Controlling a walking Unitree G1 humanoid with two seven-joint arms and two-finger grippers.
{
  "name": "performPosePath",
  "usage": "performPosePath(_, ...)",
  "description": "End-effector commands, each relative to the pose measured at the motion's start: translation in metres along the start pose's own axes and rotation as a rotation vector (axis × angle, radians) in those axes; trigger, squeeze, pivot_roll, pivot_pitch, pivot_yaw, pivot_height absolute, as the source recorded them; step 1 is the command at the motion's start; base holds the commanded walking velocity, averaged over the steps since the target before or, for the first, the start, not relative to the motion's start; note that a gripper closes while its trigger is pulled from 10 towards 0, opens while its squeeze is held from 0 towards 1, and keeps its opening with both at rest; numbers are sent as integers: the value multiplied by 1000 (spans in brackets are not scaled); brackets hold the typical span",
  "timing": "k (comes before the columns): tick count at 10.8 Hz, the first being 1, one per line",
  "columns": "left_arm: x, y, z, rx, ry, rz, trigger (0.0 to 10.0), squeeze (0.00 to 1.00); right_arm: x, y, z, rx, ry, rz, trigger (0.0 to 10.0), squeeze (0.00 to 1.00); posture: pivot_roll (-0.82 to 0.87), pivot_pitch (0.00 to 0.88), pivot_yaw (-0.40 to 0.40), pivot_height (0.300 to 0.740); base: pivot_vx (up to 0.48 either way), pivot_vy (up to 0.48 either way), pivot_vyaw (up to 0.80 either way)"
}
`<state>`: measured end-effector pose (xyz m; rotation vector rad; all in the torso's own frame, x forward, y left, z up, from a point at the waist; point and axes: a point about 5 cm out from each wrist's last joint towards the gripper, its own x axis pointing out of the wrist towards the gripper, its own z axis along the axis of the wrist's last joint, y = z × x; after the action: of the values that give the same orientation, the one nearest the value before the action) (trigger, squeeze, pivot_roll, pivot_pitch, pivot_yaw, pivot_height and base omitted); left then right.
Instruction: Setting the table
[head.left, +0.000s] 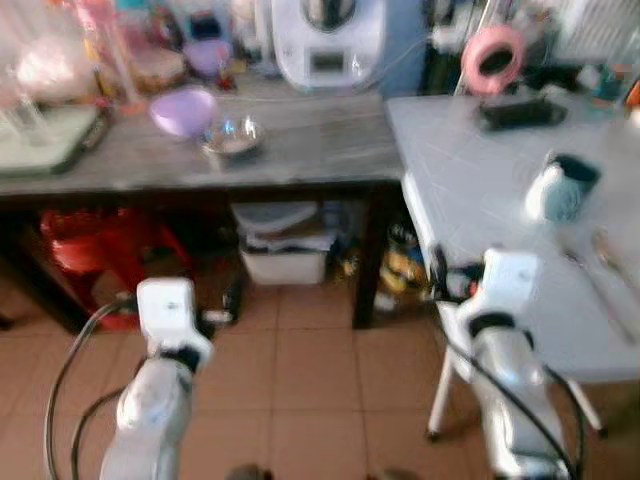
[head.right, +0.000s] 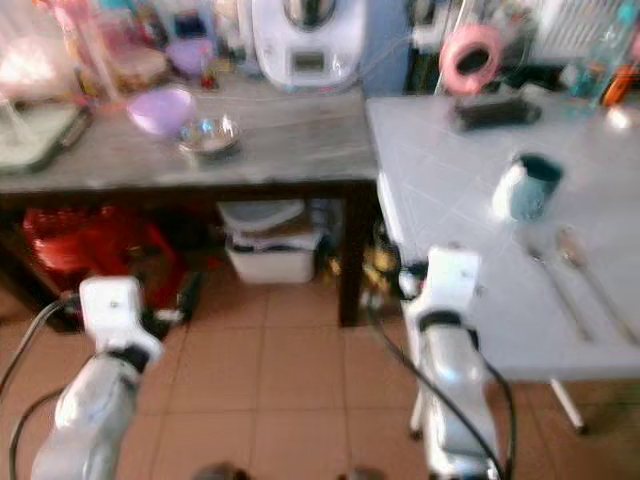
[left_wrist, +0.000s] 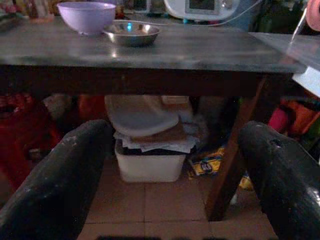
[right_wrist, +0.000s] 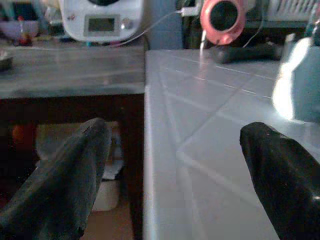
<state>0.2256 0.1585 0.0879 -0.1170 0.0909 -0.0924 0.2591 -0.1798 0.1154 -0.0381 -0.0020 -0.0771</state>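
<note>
White table (head.left: 480, 200): fills the right half of the left eye frame, its tiled top running from upper centre down to the lower right edge.
Dark counter (head.left: 300, 150): spans the upper left and centre, butting against the white table's left edge.
White appliance (head.left: 330, 40): top centre, at the back of the counter.
Storage bin (head.left: 285, 245): centre, on the floor tiles under the counter, papers piled on it.
Red stool (head.left: 100, 250): left, under the counter.
Left gripper (left_wrist: 170, 165): lower left of the head views, low before the counter; fingers spread wide, holding nothing.
Right gripper (right_wrist: 172, 170): lower right of centre, at the white table's near left edge; fingers spread wide, holding nothing.
Pink ring (head.left: 494, 56): top right, behind the white table.
Purple bowl (head.left: 184, 110): upper left, on the counter.
Mug (head.left: 560, 190): right, on the white table, pale with a dark rim.
Steel bowl (head.left: 232, 136): just right of the purple bowl.
Cutlery (head.right: 575, 265): right edge, below the mug; blurred.
</note>
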Motion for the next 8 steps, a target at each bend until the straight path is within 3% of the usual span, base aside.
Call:
performPosePath(1, 1, -5, 3, -1, -14, -14, 10000, 0, 2, -5, 3, -4, -11, -10, 10000, 0, -2, 9, 53, 740, 0, -292, 0)
performPosePath(5, 4, -6, 6, 19, -14, -6, 10000, 0, 13, 2, 15, -1, -55, 19, 10000, 0, -1, 22, 57, 740, 0, -292, 0)
performPosePath(8, 6, -8, 7, 17, -19, -13, 10000, 0, 18, 9, 21, -13, -76, 48, 10000, 0, 1, 26, 57, 740, 286, -383, 0)
